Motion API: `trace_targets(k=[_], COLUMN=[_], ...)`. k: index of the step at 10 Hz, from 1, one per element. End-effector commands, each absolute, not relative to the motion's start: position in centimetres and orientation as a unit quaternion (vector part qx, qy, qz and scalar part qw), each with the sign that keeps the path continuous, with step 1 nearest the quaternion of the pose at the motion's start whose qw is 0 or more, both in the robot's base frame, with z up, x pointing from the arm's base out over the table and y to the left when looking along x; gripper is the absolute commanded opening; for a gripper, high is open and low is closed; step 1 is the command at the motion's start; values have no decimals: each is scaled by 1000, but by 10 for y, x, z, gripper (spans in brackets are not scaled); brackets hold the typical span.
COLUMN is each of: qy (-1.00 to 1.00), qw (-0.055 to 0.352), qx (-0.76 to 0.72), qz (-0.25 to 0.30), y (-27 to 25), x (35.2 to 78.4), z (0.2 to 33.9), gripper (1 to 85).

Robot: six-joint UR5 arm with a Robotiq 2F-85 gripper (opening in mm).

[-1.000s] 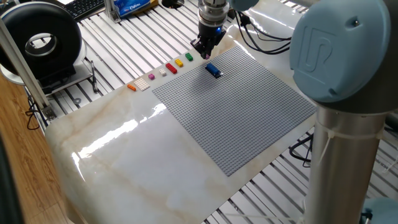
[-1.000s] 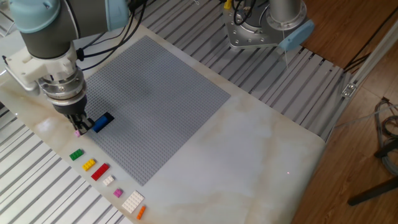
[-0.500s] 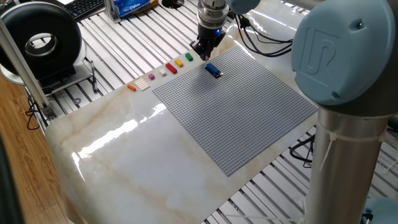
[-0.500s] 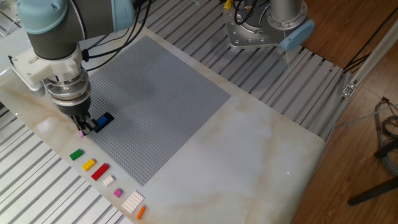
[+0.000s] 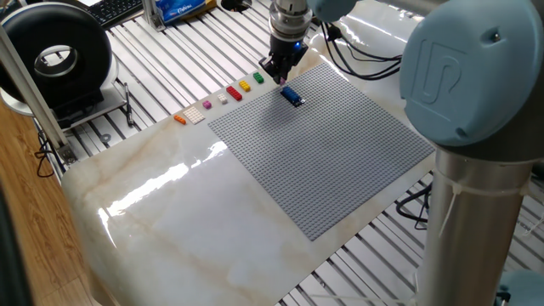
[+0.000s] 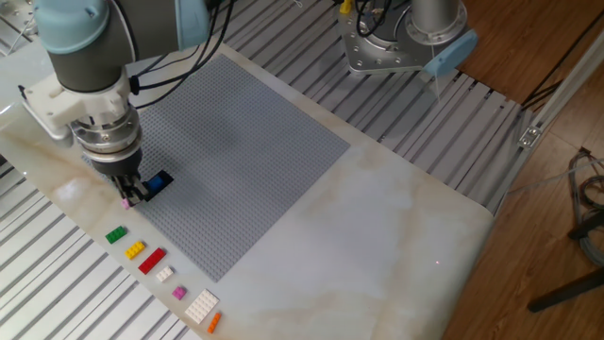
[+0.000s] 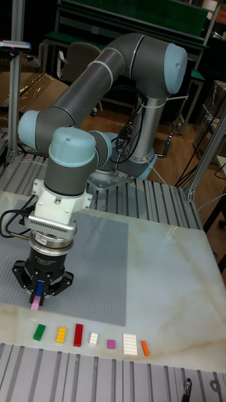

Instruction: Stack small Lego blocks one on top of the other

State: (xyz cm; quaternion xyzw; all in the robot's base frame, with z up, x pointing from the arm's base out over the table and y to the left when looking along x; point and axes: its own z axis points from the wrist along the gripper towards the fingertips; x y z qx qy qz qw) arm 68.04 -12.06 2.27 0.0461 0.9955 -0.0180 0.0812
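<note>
A blue small Lego block (image 5: 291, 96) (image 6: 158, 180) sits on the grey baseplate (image 5: 340, 153) (image 6: 236, 132) near the middle of one edge, on what looks like a dark block beneath it. My gripper (image 5: 278, 73) (image 6: 131, 196) (image 7: 37, 299) hangs just beside it, at the plate's edge. The fingers are shut on a pink-purple block (image 6: 125, 203) (image 7: 36, 304), which sticks out below the fingertips. In the tall fixed view a bit of blue shows between the fingers.
A row of loose bricks lies on the marble beside the plate: green (image 6: 115, 234), yellow (image 6: 135, 249), red (image 6: 151, 261), white (image 6: 164, 274), pink (image 6: 178, 293), a white plate (image 6: 201, 306) and orange (image 6: 213, 322). The arm's base (image 6: 415, 38) stands at the far side.
The gripper with the pink-purple block has crept a little towards the blue block. Nothing else moved.
</note>
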Motion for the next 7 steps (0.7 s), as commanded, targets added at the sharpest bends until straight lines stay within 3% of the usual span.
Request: trace_targets(k=[1,7], qy=[995,995], qw=[86,76], qx=[54,61], qz=[-15,-31], y=[-116,-121], x=[679,664], z=[20,30], gripper=[10,10])
